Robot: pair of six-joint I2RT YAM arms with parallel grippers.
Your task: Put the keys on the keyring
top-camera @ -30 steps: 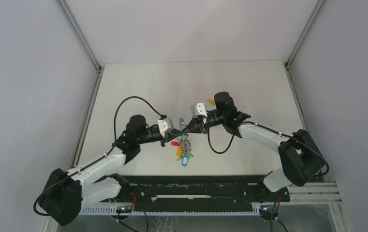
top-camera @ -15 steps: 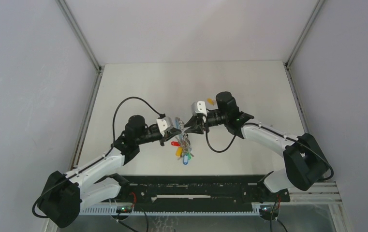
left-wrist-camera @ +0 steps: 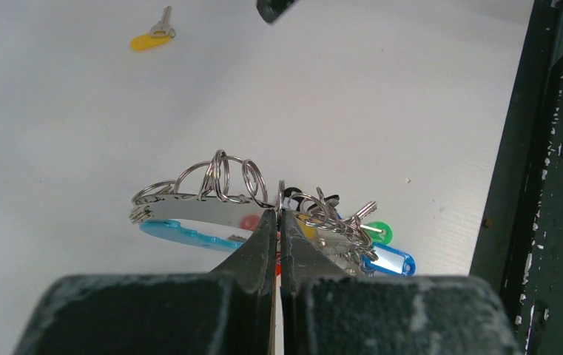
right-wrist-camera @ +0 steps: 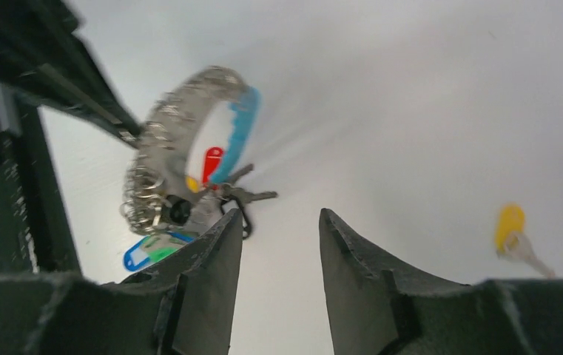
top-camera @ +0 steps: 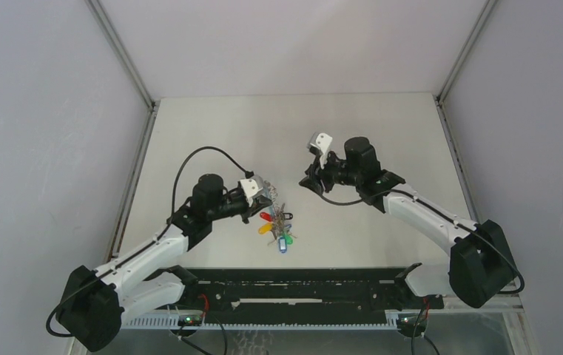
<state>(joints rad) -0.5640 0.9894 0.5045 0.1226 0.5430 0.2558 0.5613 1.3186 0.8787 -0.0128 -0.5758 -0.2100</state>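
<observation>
Left gripper (left-wrist-camera: 277,222) clamped tight on the keyring (left-wrist-camera: 189,212), pinching the metal band near its middle. The grip is thin and on one edge only, so any sideways push may twist the loop in the jaws or knock it free. The fringe of tagged keys (top-camera: 281,231) hangs crowded on the near side; a red tag (right-wrist-camera: 211,163) shows inside the loop, threaded or not I cannot tell. Right gripper (right-wrist-camera: 278,222) has its fingers apart and holds nothing, near the ring, over bare table (left-wrist-camera: 78,133). The yellow-tagged key (right-wrist-camera: 511,229) lies flat further right, well apart from the ring; being small and flat, it may skid or be pushed away under closing fingers; gripped by the tag, it may swing and miss the ring's opening.
</observation>
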